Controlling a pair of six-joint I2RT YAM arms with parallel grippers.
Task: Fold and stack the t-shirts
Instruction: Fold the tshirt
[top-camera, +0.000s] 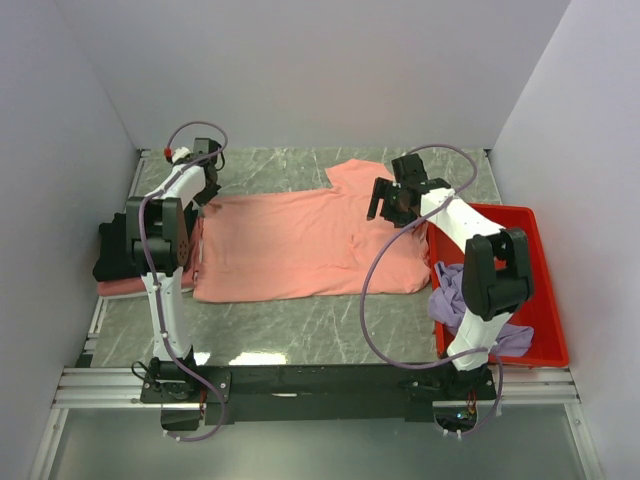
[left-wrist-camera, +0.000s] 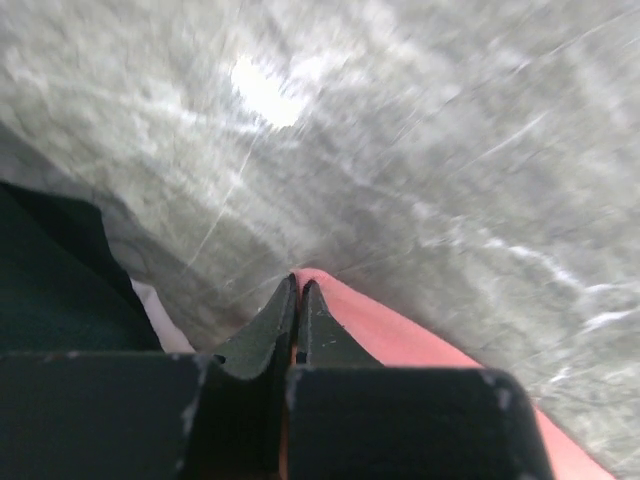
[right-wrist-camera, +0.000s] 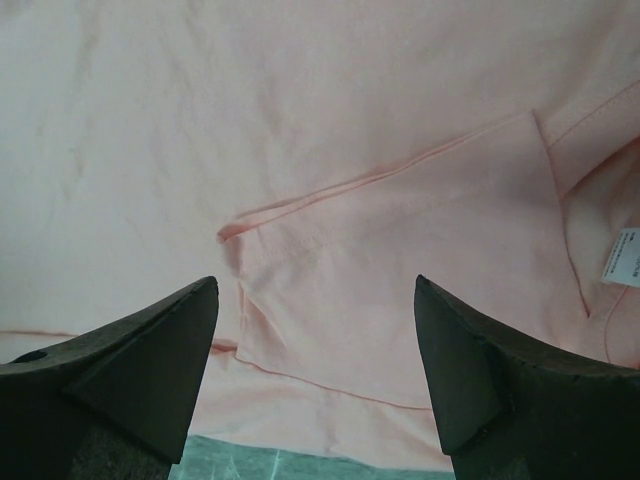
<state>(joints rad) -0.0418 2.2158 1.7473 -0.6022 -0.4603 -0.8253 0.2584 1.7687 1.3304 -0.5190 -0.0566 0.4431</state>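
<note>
A salmon-pink t-shirt (top-camera: 290, 245) lies spread across the middle of the table, one sleeve folded up at the far side. My left gripper (top-camera: 207, 180) is at its far left corner, shut on the shirt's edge (left-wrist-camera: 380, 325). My right gripper (top-camera: 387, 203) is open above the shirt's right part, over a folded sleeve (right-wrist-camera: 400, 290); a white neck label (right-wrist-camera: 622, 258) shows at the right. A black shirt (top-camera: 112, 250) lies folded on a pink one (top-camera: 125, 288) at the left. A lavender shirt (top-camera: 455, 295) lies crumpled in the tray.
A red plastic tray (top-camera: 530, 290) stands at the right, beside the right arm. White walls close in the table on three sides. Grey marble tabletop (top-camera: 290, 335) shows in front of the shirt.
</note>
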